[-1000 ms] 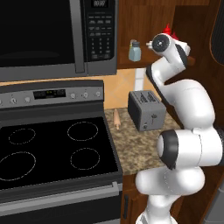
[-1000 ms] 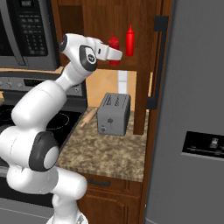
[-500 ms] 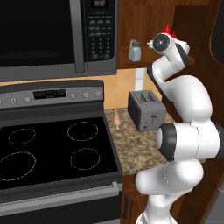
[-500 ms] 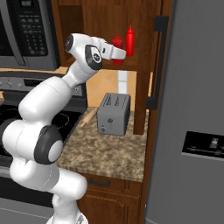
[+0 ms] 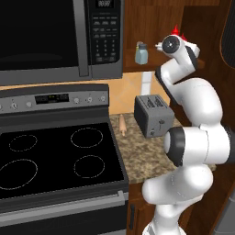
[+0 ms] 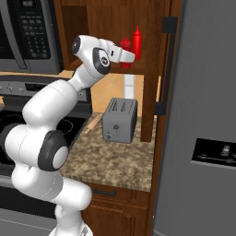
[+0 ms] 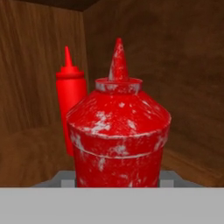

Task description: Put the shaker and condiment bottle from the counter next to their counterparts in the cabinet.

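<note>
Red, stubby and flecked with white: we log the condiment bottle (image 7: pixel 119 131) close before the hand camera, upright, nozzle pointing up, inside the cabinet (image 7: pixel 175 65). From the right base camera we see the same bottle (image 6: pixel 125 51) at the tip of the gripper (image 6: pixel 126 56), above the wooden shelf (image 6: pixel 131 70). The fingertips are hidden behind the bottle in the hand view and too small to read from the base cameras, so we cannot tell whether the fingers clasp it or stand apart from it.

Slim red bottle (image 7: pixel 70 105), long pointed tip: we record it standing upright behind and to the left of the stubby one in the hand view; from the right base camera it (image 6: pixel 137 42) stands just beside the stubby one, on the side nearer the cabinet's edge.

Shaker (image 5: pixel 141 53), pale blue-grey with a grey cap: we find it on the cabinet shelf, next to the microwave (image 5: pixel 59 36), well apart from the red bottles.

Other items we list: a steel toaster (image 5: pixel 153 114) on the granite counter (image 5: pixel 147 156); a small wooden rolling pin (image 5: pixel 122 125) lying between the toaster and the black stovetop (image 5: pixel 55 160); a grey refrigerator (image 6: pixel 203 120) at the right of the counter. The white arm (image 6: pixel 60 115) reaches from the base up to the shelf.
</note>
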